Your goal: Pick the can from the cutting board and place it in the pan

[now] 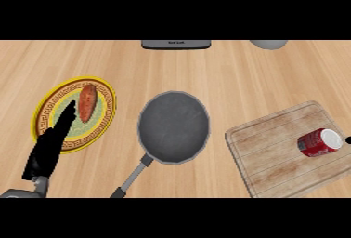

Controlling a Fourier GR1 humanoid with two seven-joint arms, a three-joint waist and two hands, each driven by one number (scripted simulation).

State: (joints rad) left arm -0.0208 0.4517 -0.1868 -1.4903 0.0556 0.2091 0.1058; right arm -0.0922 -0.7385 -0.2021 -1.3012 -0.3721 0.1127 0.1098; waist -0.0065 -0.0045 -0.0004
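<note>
1. Where it lies on its side on the cutting board (274,158), the red can (319,142) runs left-right, pale end toward the right edge.
2. The pan (173,127) sits mid-counter (226,69) on pale wood.
3. The left hand (48,151), fingers straight, hovers over a plate (103,116).
4. The right hand (348,139) is a dark sliver beside the can; I cannot tell its state.
</note>
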